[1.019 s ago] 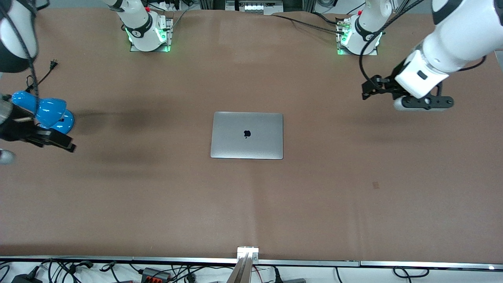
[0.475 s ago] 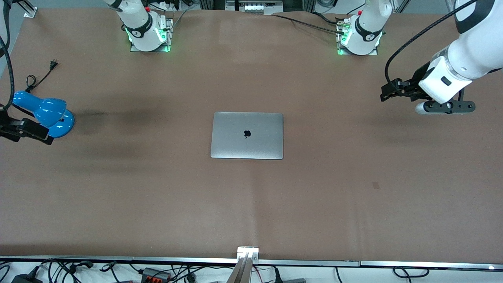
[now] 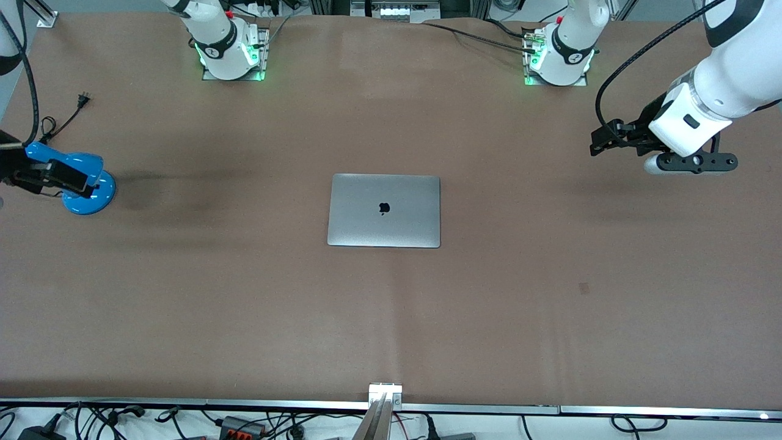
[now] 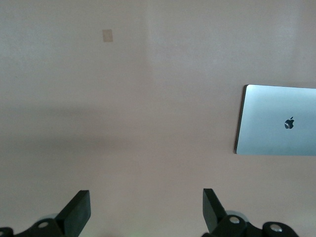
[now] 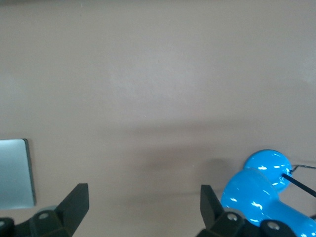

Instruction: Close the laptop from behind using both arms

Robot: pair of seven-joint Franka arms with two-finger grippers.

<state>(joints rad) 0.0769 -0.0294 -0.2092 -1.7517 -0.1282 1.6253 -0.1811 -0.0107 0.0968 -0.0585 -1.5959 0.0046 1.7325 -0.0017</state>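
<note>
Grey metal laptop (image 3: 383, 211) lies in the middle of the frame on the brown tabletop (image 3: 244, 305), with its lid already flat down, so the closing looks finished. At the right edge of the frame the left claw (image 3: 602, 139) hangs wide open and empty. At the left edge, the right claw (image 3: 58, 174) is over the blue lamp (image 3: 91, 192), also wide open and holding nothing.
</note>
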